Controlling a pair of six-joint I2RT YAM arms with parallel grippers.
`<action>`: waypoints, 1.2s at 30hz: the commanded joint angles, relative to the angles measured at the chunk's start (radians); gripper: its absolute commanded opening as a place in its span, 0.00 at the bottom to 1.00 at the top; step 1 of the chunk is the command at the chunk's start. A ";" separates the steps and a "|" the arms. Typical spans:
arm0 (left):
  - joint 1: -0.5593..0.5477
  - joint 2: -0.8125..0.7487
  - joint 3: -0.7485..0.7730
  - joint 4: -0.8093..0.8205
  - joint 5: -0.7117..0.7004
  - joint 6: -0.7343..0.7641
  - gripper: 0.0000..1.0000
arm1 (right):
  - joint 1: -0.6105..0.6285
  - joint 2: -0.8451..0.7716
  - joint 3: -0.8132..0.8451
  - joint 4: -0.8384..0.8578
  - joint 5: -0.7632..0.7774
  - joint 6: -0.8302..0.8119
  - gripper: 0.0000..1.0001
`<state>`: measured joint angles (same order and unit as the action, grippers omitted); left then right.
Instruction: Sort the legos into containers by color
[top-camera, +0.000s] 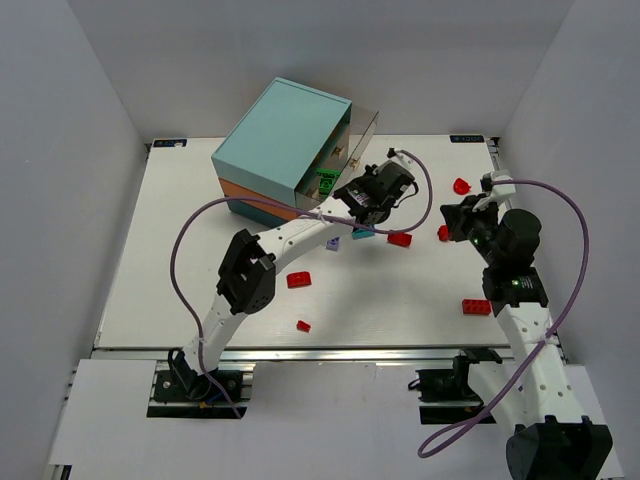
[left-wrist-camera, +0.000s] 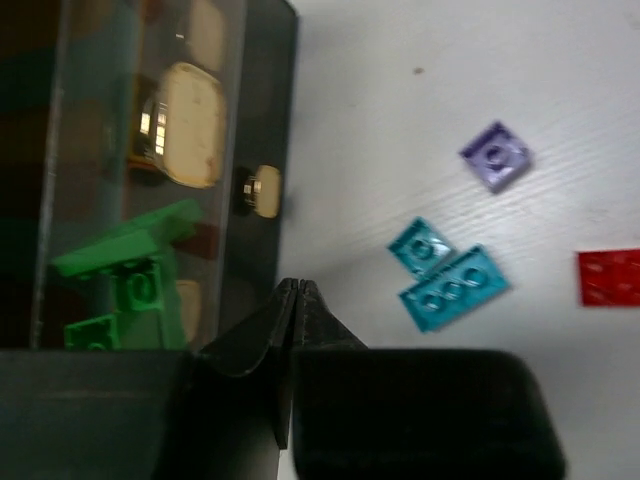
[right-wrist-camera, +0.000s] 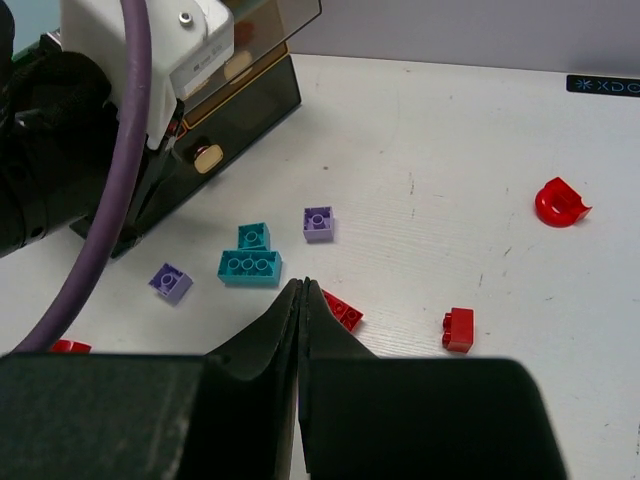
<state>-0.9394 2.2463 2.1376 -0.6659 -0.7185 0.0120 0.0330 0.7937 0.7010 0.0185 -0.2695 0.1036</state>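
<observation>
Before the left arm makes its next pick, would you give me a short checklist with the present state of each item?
1. Left gripper empty: ok, nothing shows between its fingers.
2. Left jaws open for a pick: not ok, they stand together.
3. Drawer pulled out for drops: ok, the green legos lie inside it.
4. Teal legos free to grasp singly: cannot tell, the two lie side by side and may touch.
5. Right gripper out of the way: ok, it is shut, empty and apart from the teal legos.
</observation>
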 joint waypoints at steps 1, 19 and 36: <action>0.001 -0.025 0.059 0.069 -0.189 0.104 0.16 | -0.002 -0.004 -0.011 0.047 -0.013 0.002 0.00; 0.116 -0.024 0.027 0.052 -0.280 0.155 0.72 | -0.010 -0.004 -0.024 0.058 -0.017 0.002 0.00; 0.122 -0.143 -0.090 0.088 -0.098 0.112 0.05 | -0.021 0.002 -0.029 0.063 -0.034 0.001 0.00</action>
<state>-0.8135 2.2345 2.0739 -0.5930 -0.8974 0.1490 0.0147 0.7937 0.6727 0.0296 -0.2916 0.1024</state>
